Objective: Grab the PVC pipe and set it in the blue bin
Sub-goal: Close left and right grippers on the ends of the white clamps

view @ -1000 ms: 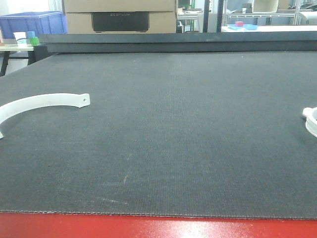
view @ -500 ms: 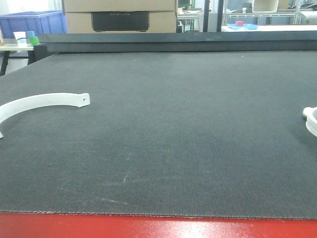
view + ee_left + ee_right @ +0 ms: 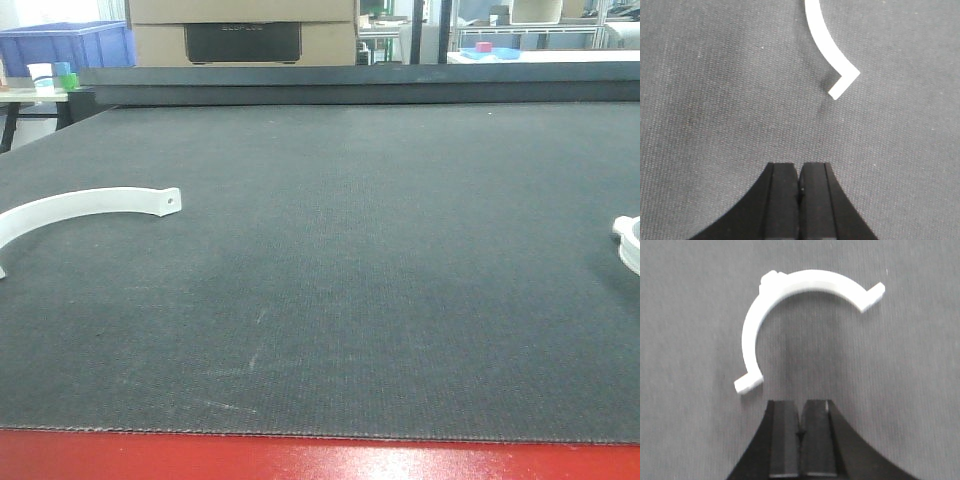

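Approach was in hand: right gripper (image 3: 800, 412), jaws pressed together and empty, hung near the whitish curved plastic PVC pipe (image 3: 805, 282); opening was needed next.

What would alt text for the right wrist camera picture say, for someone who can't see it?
A whitish PVC pipe piece, curved like half a ring with a short tab at each end, lies on a dark grey woven mat just ahead of the right gripper. The black gripper is shut and holds nothing.
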You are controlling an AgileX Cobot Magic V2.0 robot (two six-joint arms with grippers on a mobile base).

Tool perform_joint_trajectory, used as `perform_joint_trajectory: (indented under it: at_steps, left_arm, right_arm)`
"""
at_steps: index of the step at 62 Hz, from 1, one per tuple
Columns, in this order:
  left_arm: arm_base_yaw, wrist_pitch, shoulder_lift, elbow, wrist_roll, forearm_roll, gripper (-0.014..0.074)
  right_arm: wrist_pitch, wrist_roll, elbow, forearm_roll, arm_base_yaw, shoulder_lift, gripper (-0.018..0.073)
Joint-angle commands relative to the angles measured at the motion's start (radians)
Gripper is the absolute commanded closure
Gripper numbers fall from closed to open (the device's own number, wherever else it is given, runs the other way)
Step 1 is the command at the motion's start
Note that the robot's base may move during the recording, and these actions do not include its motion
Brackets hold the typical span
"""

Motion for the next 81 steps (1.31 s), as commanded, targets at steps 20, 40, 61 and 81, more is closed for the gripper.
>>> perform_joint_trajectory:
  at_steps: [20, 40, 61, 81]
  left_arm:
    - [0.003, -0.146, -0.001, -0.021, -0.002, -0.042, 0.0707]
    - [0.003, -0.062, -0.001, -0.13, -0.002, -0.038, 0.0707]
    - [0.003, -0.047, -0.001, -0.139, -0.002, -0.038, 0.0707]
    - [0.003, -0.028, -0.001, -0.137, -0.002, -0.038, 0.0707]
  right_arm:
    - [-0.148, 0.0, -0.012, 0.018, -0.002, 0.092, 0.0727]
    - [0.096, 0.075, -0.186, 0.043, 0.017, 0.255, 0.0709]
    - [0.304, 0.282, -0.444, -0.158, 0.178, 0.478, 0.0709]
    - [0.394, 0.284, -0.569, -0.13, 0.18, 0.581, 0.0709]
